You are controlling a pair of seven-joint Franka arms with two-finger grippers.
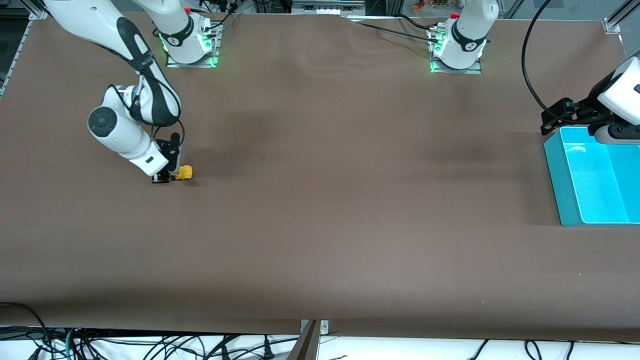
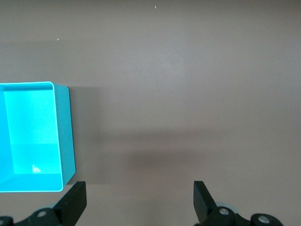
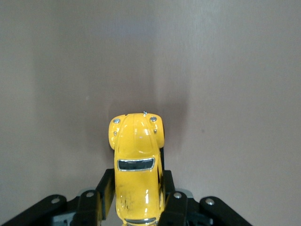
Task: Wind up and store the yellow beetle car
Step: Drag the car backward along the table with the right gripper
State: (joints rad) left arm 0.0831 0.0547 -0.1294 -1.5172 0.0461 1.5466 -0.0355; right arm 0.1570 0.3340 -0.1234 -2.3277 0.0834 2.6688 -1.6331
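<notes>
The yellow beetle car (image 1: 184, 173) sits on the brown table toward the right arm's end. My right gripper (image 1: 168, 177) is down at table level and shut on the car's sides. In the right wrist view the car (image 3: 137, 165) lies between the two black fingers (image 3: 106, 190), with its rounded hood pointing away from the wrist. My left gripper (image 2: 139, 202) is open and empty, over the table beside the blue bin (image 2: 64, 136). In the front view the left gripper (image 1: 575, 112) hangs over the bin's corner.
The open blue bin (image 1: 555, 170) stands at the left arm's end of the table and looks empty. Brown table surface lies between the car and the bin. Cables hang at the table edge nearest the front camera.
</notes>
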